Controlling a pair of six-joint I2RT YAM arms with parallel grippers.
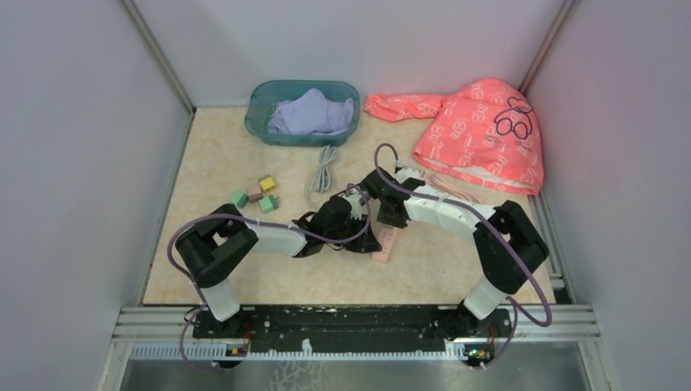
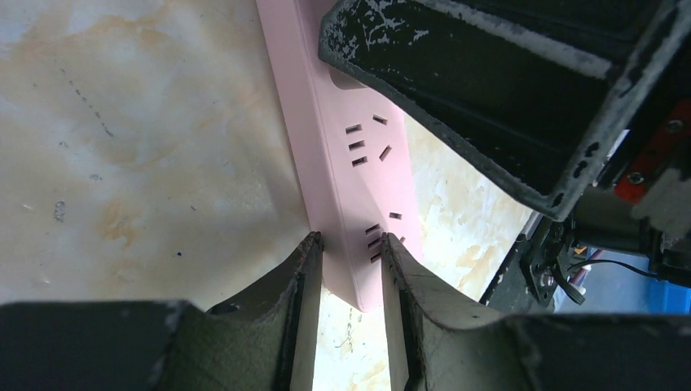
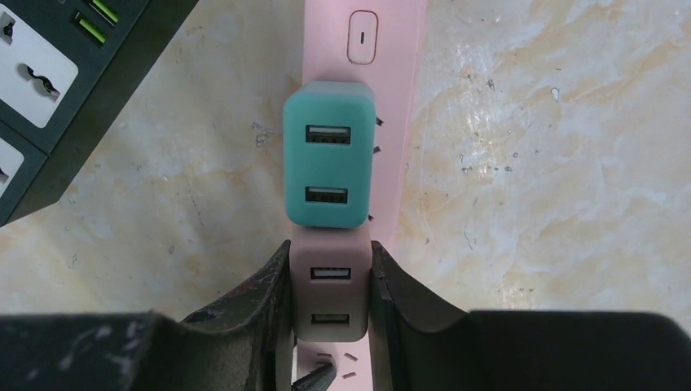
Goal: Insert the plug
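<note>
A pink power strip lies on the table; it also shows in the top view and the left wrist view. A teal USB plug sits on it below the switch. My right gripper is shut on a pink USB plug, held against the strip right in front of the teal one; whether its prongs are in is hidden. My left gripper is closed on the near end of the strip, one finger at its left side, the other over its top face. Both grippers meet at the table's middle, the left and the right.
A black power strip lies just left of the pink one. Several coloured plugs and a white cable lie further back left. A teal basket with cloth and a pink garment are at the back.
</note>
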